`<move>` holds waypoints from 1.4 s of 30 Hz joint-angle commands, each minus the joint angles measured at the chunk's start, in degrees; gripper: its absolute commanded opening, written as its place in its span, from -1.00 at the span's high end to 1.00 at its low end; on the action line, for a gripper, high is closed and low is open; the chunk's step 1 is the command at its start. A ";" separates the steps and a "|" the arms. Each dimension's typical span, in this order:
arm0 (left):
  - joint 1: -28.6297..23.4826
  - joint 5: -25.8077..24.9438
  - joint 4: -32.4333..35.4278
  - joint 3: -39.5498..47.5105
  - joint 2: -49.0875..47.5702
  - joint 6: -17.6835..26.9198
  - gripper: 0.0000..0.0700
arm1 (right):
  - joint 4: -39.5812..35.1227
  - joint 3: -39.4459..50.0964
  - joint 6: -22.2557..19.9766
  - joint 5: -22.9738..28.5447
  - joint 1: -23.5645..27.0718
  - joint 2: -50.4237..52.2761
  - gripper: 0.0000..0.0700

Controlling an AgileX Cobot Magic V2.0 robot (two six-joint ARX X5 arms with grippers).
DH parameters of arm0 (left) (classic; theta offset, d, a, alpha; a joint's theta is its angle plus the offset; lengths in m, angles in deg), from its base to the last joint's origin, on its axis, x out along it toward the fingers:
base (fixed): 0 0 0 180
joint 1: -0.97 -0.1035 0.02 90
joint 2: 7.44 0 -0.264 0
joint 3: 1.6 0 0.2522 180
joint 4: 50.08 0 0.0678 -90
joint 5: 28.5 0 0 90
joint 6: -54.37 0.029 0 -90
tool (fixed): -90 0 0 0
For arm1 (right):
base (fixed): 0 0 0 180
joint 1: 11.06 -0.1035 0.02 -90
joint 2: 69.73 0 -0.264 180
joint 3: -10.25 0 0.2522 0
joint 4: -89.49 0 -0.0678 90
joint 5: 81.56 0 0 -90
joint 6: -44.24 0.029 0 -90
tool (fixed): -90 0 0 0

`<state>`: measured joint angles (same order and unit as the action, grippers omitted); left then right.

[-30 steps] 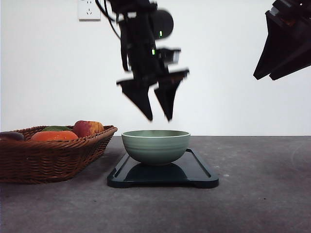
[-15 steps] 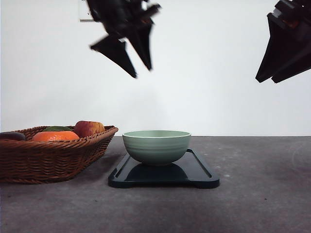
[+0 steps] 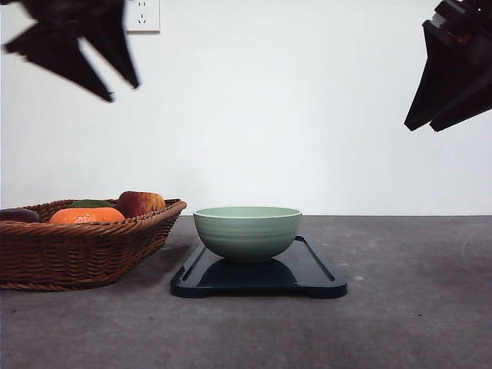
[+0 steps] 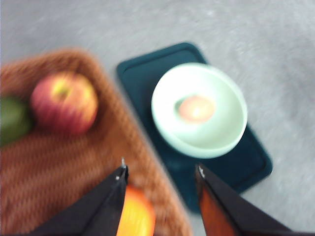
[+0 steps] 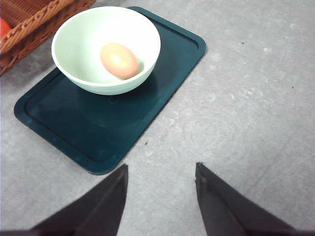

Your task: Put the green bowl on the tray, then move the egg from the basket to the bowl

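The green bowl [image 3: 247,231] stands upright on the black tray [image 3: 314,273] in the middle of the table. Inside it lies the reddish-brown egg [image 5: 118,60], also seen blurred as the egg [image 4: 196,108] in the left wrist view. The wicker basket [image 3: 61,250] sits at the left with fruit in it. My left gripper [image 3: 119,91] hangs high at the upper left, above the basket, open with nothing between its fingers. My right gripper [image 3: 419,125] is raised at the upper right, open and empty, away from the tray.
In the basket lie a red-yellow apple [image 3: 139,203], an orange tangerine [image 3: 84,216] and a green fruit [image 3: 88,204]. A wall socket [image 3: 141,15] is on the white wall behind. Bare grey tabletop [image 5: 256,108] lies right of the tray.
My left gripper has risen from just over the bowl and swung up and left, now over the basket. Bowl, tray and right arm have stayed put.
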<state>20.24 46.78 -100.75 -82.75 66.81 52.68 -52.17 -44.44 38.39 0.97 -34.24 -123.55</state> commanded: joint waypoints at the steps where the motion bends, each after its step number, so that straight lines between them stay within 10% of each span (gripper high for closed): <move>1: -0.05 0.09 1.66 4.20 -3.03 -1.14 0.24 | -0.55 -0.27 -0.16 0.00 -0.22 -0.39 0.24; 14: -0.53 0.11 7.78 26.92 -21.40 -6.69 0.24 | -0.51 -0.27 -0.16 -0.12 -0.26 -0.39 0.24; 20: -0.50 0.07 7.79 27.21 -21.48 -8.39 0.25 | -0.12 -0.27 -0.27 0.02 -0.24 -0.37 0.25; 24: -0.50 0.07 8.48 27.17 -21.47 -8.03 0.98 | -0.16 -0.27 -0.18 -0.06 -0.26 -0.39 0.96; 42: -0.77 0.24 8.76 27.26 -22.55 -6.25 1.00 | 0.48 -0.29 -0.19 -1.34 -0.31 -0.35 0.96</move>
<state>19.51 46.76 -92.85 -54.93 44.48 44.78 -51.28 -44.42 38.39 -0.36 -34.24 -123.55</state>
